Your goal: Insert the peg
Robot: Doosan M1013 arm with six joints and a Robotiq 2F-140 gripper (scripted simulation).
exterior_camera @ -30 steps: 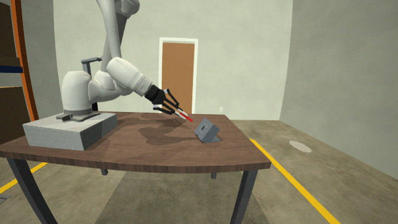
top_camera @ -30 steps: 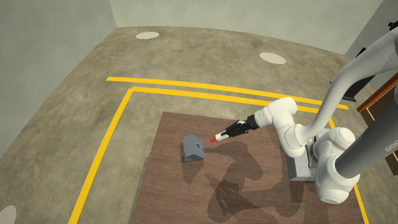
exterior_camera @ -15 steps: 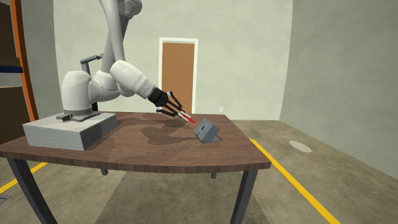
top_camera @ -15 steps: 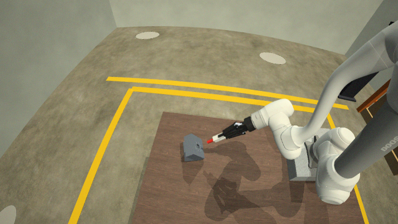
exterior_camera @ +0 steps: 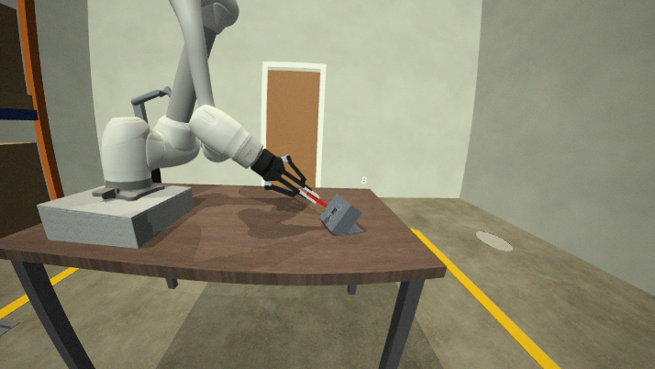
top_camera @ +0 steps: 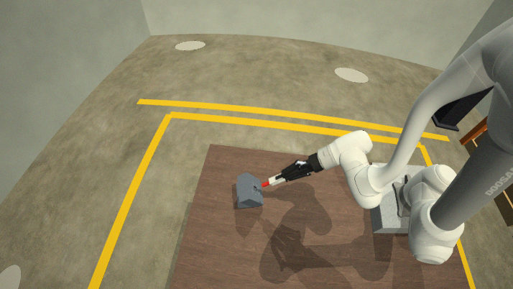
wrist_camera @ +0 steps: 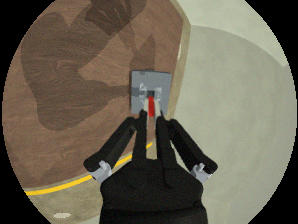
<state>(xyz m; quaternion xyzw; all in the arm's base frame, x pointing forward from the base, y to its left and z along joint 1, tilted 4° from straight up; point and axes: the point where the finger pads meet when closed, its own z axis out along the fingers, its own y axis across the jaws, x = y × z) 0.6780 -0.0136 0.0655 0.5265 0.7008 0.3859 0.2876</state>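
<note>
A grey wedge block with a sloped panel (top_camera: 249,190) stands on the brown table; it also shows in the exterior view (exterior_camera: 341,216) and the wrist view (wrist_camera: 150,91). A small dark hole (top_camera: 256,187) sits in the panel's face. My gripper (top_camera: 276,178) is shut on a red peg (top_camera: 266,183) and points it down the slope toward the hole. The peg's tip is just short of the hole (exterior_camera: 334,210), close to the panel. In the wrist view the peg (wrist_camera: 152,106) lines up with the hole (wrist_camera: 152,90).
The arm's grey base block (exterior_camera: 116,213) stands at the table's other end. The wedge sits near the table's far edge (exterior_camera: 376,197). Yellow floor lines (top_camera: 144,151) run around the table.
</note>
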